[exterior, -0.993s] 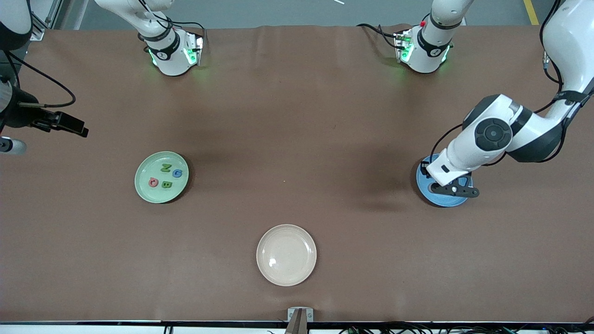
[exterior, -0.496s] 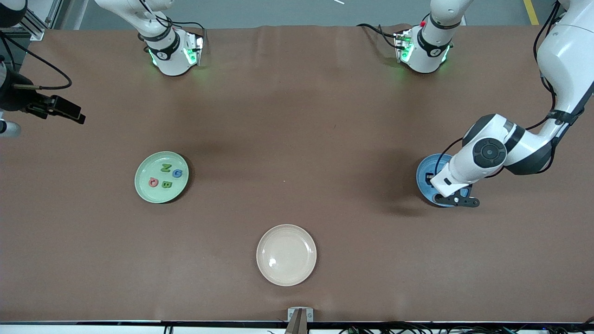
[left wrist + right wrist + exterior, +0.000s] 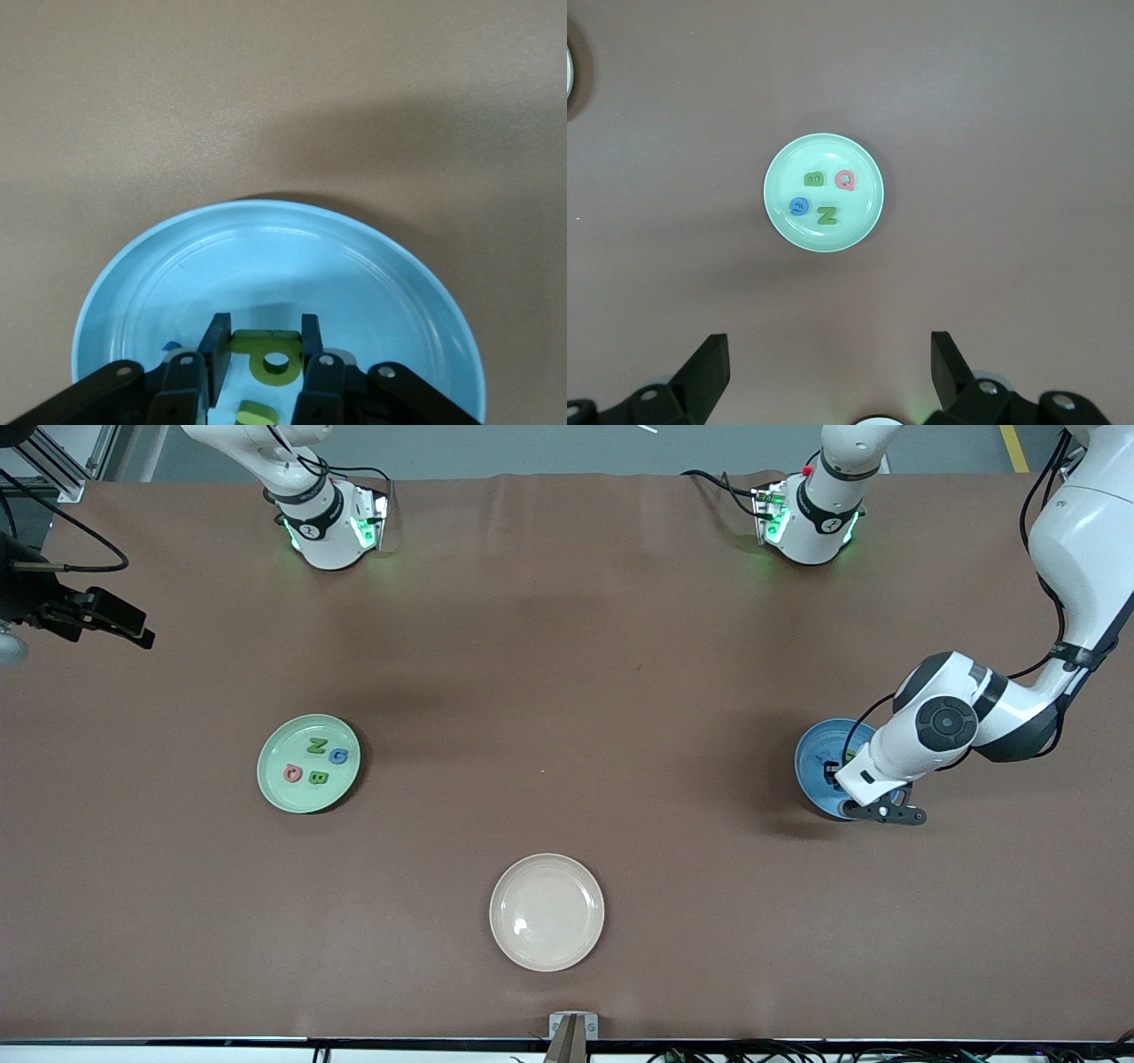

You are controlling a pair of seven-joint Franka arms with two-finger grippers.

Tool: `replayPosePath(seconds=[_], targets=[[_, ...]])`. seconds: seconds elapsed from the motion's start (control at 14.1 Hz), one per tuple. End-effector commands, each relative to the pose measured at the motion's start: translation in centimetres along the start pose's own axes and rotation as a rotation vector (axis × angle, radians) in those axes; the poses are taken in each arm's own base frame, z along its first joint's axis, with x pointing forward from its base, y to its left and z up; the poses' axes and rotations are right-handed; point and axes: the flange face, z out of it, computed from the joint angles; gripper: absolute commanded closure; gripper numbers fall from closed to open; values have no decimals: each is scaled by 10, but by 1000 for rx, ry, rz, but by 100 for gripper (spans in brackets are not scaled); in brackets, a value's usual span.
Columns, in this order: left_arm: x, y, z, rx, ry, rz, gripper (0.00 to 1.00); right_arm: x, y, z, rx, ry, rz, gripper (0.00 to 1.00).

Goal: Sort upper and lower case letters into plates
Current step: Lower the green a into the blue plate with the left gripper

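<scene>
A: Left gripper [image 3: 262, 354] low in the blue plate [image 3: 817, 766], near the tabletop edge at the left arm's end; fingers [image 3: 215, 341] clamped on a yellow-green lowercase letter [image 3: 268, 352] (ring and stem, a "p" or the like). Beside it in the plate, a second green piece [image 3: 254, 413] and a blue one [image 3: 171, 345], both mostly hidden.

B: And the right gripper [image 3: 829, 372]?

A: Jaws wide apart, nothing between them, waiting high over the tabletop edge at the right arm's end. Pale green plate [image 3: 308, 763] toward that same end, carrying four capitals: green N [image 3: 316, 746], blue G [image 3: 338, 755], pink Q [image 3: 291, 774], green B [image 3: 318, 778]. Cream plate [image 3: 547, 911] bare, close to the edge nearest the front camera.

B: Risks from here?

A: Probably three. Letter sticking to a finger on release, then lifted out with the gripper. Letter landing on the neighbouring green piece and resting tilted. Plate nudged by a low fingertip during withdrawal (light, shallow, likely to slide)
</scene>
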Motion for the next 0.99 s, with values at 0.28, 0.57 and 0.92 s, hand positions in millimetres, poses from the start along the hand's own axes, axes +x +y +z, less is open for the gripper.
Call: replayPosePath(seconds=[0.28, 0.57, 0.92], targets=[[3, 6, 11, 4, 16, 27, 83, -3, 5, 4, -10, 15, -93, 0], [4, 9, 15, -6, 22, 28, 70, -3, 7, 2, -9, 15, -104, 0], [11, 13, -20, 14, 68, 27, 0, -4, 6, 4, -1, 1, -105, 0]])
